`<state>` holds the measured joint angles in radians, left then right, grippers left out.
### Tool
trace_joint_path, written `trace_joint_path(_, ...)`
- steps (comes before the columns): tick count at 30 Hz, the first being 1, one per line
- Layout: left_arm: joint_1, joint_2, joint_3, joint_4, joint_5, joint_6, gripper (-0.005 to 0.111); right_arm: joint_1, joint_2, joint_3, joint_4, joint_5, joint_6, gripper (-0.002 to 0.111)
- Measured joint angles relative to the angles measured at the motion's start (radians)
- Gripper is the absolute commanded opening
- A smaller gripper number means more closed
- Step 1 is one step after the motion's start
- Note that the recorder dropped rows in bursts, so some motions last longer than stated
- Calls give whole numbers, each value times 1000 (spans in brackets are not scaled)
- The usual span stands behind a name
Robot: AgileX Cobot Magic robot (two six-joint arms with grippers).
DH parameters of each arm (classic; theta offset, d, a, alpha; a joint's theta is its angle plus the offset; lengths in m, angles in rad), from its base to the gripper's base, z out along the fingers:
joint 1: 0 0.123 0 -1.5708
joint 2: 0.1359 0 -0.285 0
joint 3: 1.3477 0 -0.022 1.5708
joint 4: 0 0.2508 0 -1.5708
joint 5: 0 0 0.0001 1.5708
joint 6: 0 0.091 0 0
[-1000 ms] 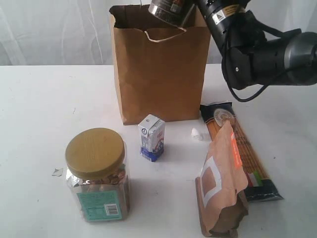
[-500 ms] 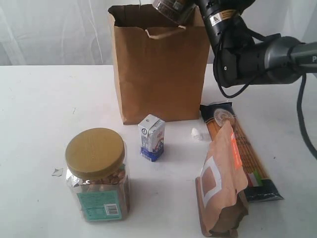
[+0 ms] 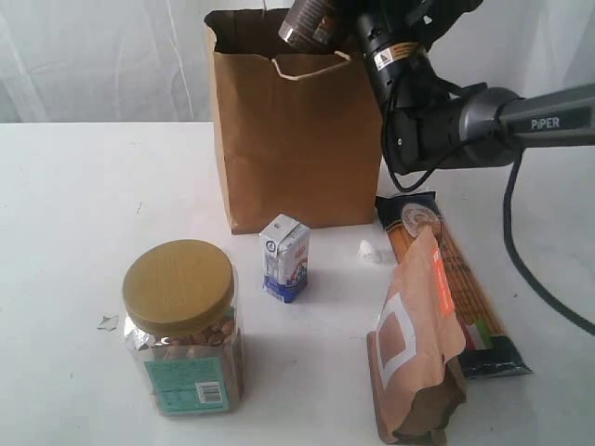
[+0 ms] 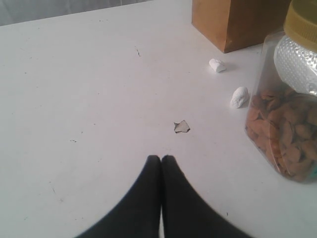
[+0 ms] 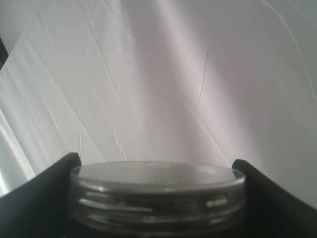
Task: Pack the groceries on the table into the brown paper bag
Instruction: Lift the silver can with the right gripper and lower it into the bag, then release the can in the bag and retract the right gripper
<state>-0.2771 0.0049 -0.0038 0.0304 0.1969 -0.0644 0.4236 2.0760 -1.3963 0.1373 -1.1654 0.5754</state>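
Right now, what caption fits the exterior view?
Right claw holds a tin can above the brown paper bag; jar, carton, pouch and spaghetti wait on the table.

The right arm has swung, tipping its can further over the bag.

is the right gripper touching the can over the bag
Touching. The right wrist view shows the can wedged between the fingers of the right gripper, with no gap on either side.
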Motion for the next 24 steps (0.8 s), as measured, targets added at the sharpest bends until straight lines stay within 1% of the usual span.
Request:
trace_joint_path(6,0,0,0,0,0,0,0,0,25,-25,0,22,0,1)
trace_joint_path(8,0,0,0,0,0,0,0,0,25,-42,-2,70,0,4)
trace_joint_path(12,0,0,0,0,0,0,0,0,26,-69,-17,152,0,16)
trace_joint_path(14,0,0,0,0,0,0,0,0,28,-79,-25,173,-6,24)
trace_joint_path(17,0,0,0,0,0,0,0,0,28,-90,-32,204,-34,40)
trace_joint_path(19,0,0,0,0,0,0,0,0,28,-97,-33,220,-44,48)
trace_joint_path(21,0,0,0,0,0,0,0,0,28,-97,-38,222,-46,52)
trace_joint_path(24,0,0,0,0,0,0,0,0,28,-97,-38,233,-46,53)
